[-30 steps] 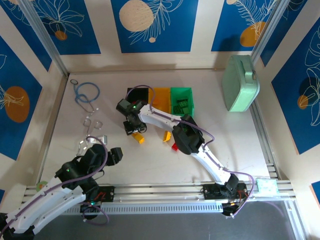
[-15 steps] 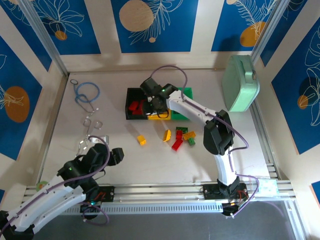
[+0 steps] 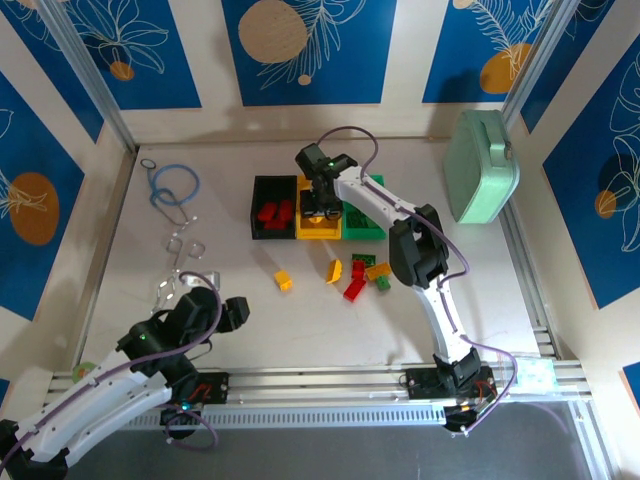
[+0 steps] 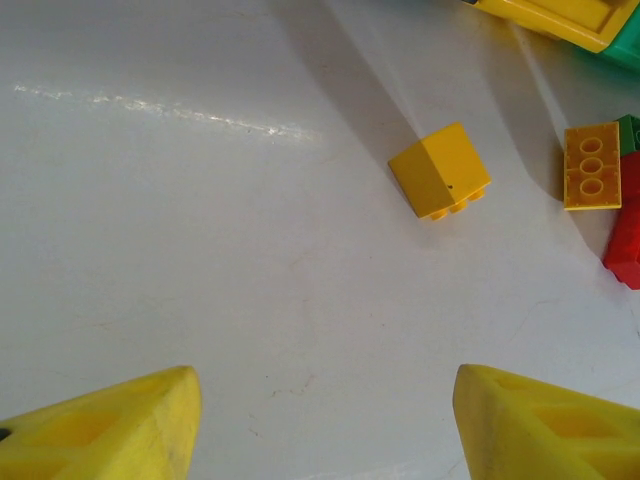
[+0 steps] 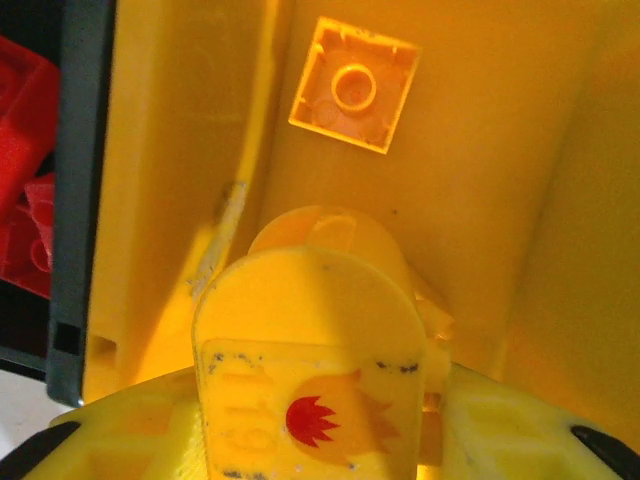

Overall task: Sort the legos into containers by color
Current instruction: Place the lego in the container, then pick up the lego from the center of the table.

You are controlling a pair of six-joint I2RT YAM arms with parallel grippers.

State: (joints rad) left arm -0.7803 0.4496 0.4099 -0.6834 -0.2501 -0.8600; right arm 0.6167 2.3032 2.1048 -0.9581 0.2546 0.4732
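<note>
- Bins stand in a row toward the worktop's far edge: black bin point(image 3: 258, 205), yellow bin point(image 3: 320, 233), green bin point(image 3: 366, 229).
- Over the yellow bin hangs the right gripper point(image 3: 318, 200), clamped on a yellow piece point(image 5: 310, 340) with a red flame mark; a yellow brick point(image 5: 353, 85) lies on the bin floor just beyond.
- Toward the near-left corner, the left gripper point(image 4: 320, 410) has its jaws apart and empty; a loose yellow brick point(image 4: 440, 170) lies ahead of it, apart.

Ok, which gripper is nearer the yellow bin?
Right. The right gripper hangs just above the yellow bin, shut on a yellow lego; the left gripper, open, sits far off to the near left.
</note>
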